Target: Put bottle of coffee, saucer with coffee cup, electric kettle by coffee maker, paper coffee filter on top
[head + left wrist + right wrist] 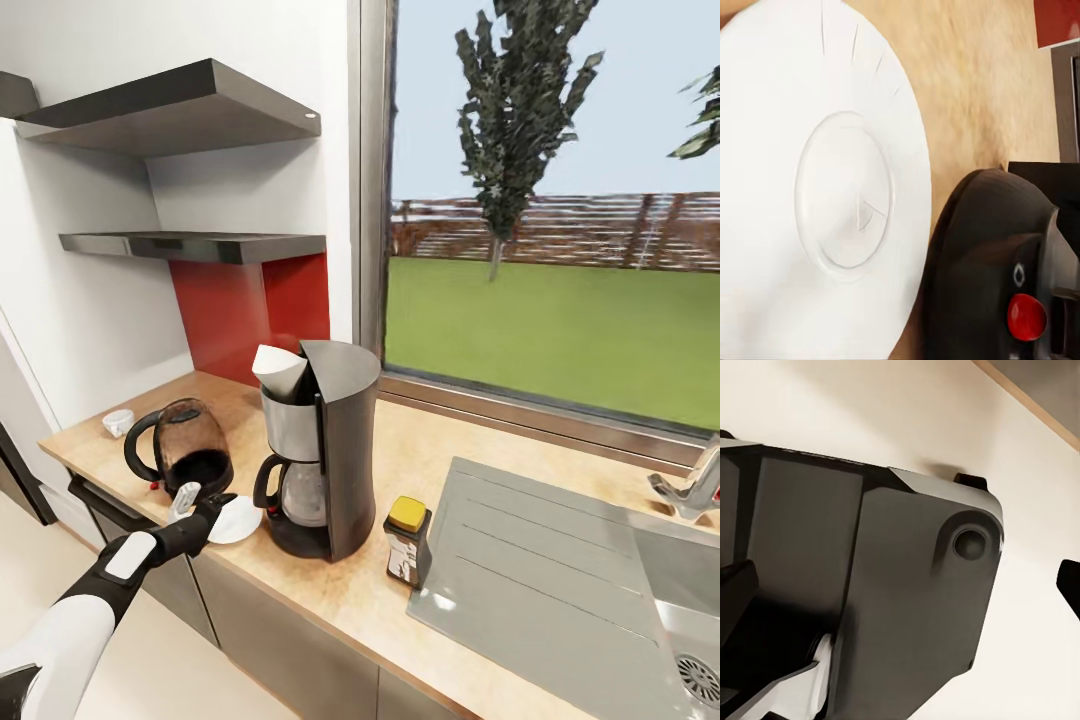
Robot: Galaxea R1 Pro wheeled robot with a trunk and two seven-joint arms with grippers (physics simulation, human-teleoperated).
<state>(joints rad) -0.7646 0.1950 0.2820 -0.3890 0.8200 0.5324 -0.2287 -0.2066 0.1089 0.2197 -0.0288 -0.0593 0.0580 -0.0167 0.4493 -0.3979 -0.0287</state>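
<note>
The coffee maker [325, 455] stands on the kitchen countertop [420, 450] with the paper coffee filter [277, 371] on its top. The saucer [238, 520] lies on the counter just left of its base, and in the left wrist view the saucer [825, 195] is seen close, beside the coffee maker's base [990, 262]. My left gripper [200, 503] is at the saucer's left rim; its jaws are not readable. The electric kettle [187, 447] stands behind it, with the coffee cup [118, 422] further left. The bottle of coffee [408, 540] stands right of the coffee maker. My right gripper [900, 585] hangs open over the floor.
Two dark shelves [200, 245] hang on the wall above the counter's left end. A steel sink and drainboard [560, 580] with a tap [695, 485] take up the counter's right side. A window [560, 200] runs behind. My own dark base [870, 585] shows beneath the right gripper.
</note>
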